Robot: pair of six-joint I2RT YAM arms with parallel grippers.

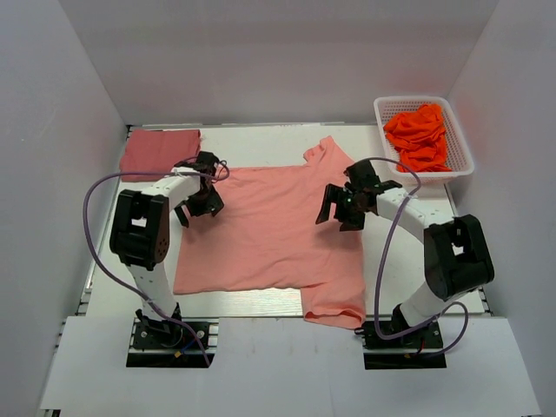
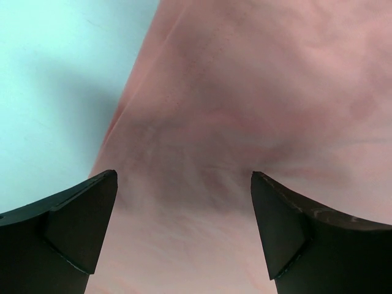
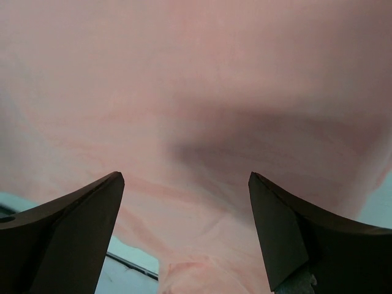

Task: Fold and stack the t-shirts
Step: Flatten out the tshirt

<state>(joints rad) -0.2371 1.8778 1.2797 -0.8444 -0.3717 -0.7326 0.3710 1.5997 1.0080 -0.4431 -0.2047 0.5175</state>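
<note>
Bright, even overhead light; soft shadows across the blurry pink t-shirt (image 3: 196, 73)

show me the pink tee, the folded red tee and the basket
pink tee (image 1: 269, 234), top view, middle of its body
folded red tee (image 1: 159, 153), top view, its middle
basket (image 1: 413, 99), top view, far rim

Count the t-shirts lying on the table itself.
2. A pink tee lies spread flat in the middle; a red tee sits folded at the far left corner. The basket at far right holds orange cloth, which may hide more.
</note>
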